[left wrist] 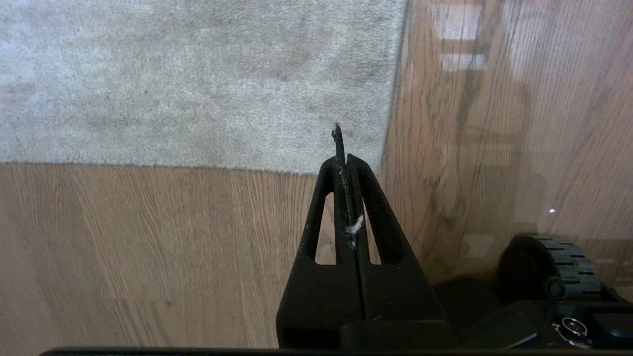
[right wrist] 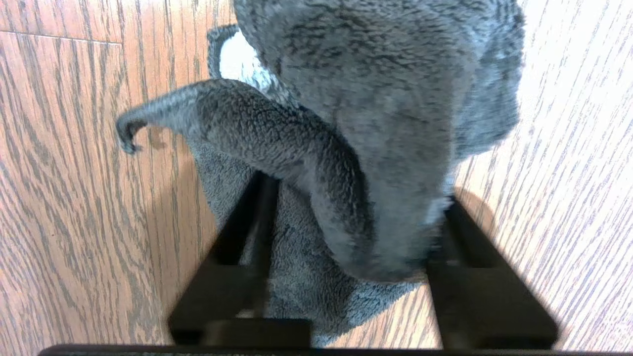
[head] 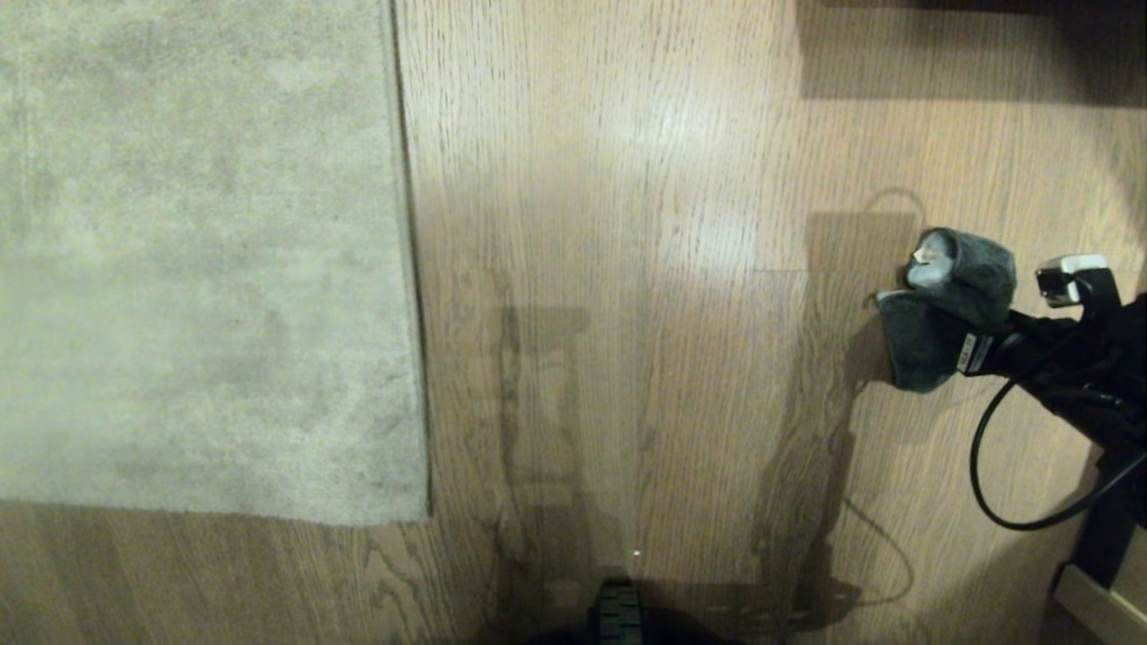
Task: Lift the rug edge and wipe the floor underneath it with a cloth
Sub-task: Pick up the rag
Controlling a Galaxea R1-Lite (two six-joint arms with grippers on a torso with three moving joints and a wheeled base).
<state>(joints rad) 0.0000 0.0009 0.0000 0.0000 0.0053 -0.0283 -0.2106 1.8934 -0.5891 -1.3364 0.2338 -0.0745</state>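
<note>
Right claw (right wrist: 346,232) astride bunched cloth (head: 950,309) on floor (head: 645,269), fingers either side, grip unclear; left claw (left wrist: 348,163) pressed together near rug edge (head: 408,269), rug flat

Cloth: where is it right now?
In the head view the grey cloth is at the far right, bunched between the right pincer's fingers over the wood floor, well apart from the rug edge.
</note>
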